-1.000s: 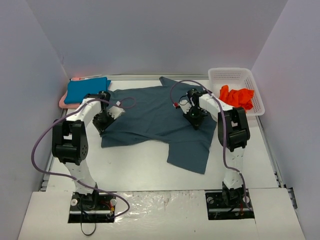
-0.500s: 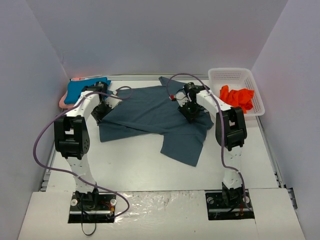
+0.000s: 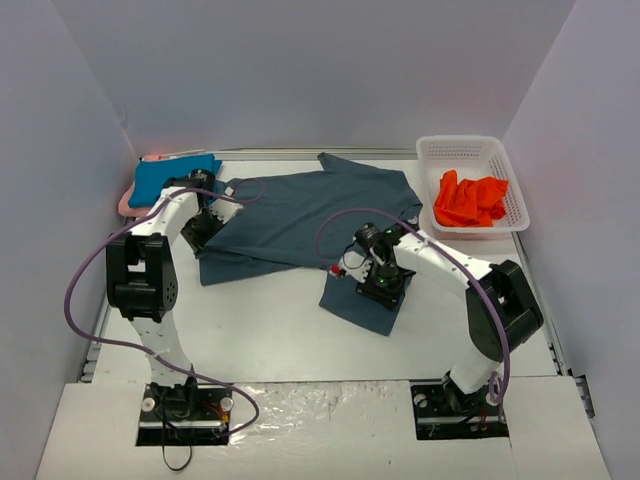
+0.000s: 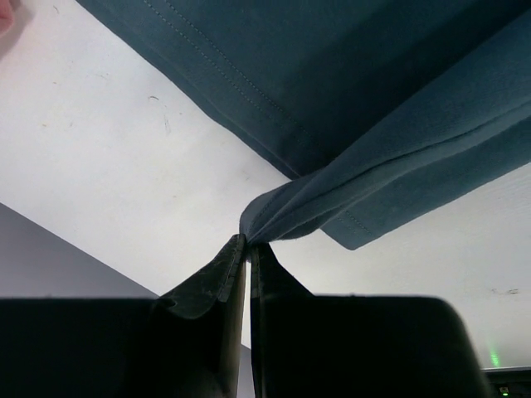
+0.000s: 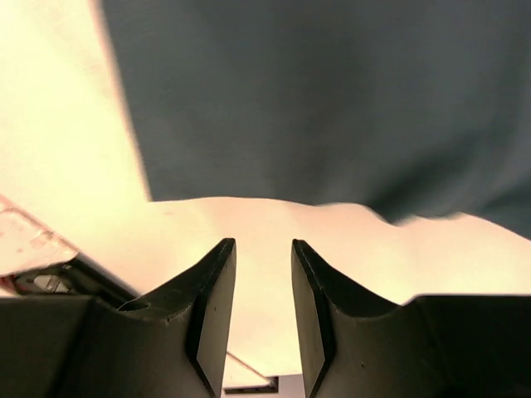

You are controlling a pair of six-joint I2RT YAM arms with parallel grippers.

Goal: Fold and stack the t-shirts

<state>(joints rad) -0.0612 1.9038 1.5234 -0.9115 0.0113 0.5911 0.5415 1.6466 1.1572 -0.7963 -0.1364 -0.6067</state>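
The grey shirt (image 3: 300, 210) lies across the upper centre of the desk (image 3: 270, 330), long axis left to right. The left gripper (image 4: 247, 242) pinches its left edge; the right gripper (image 5: 263, 249), slightly parted and empty, hovers over the lower-right flap, cloth just ahead of it.

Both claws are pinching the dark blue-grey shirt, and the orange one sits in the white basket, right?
Only the left gripper pinches the dark blue-grey shirt; the right wrist view shows the right gripper open, holding nothing. The orange shirt does sit in the white basket.
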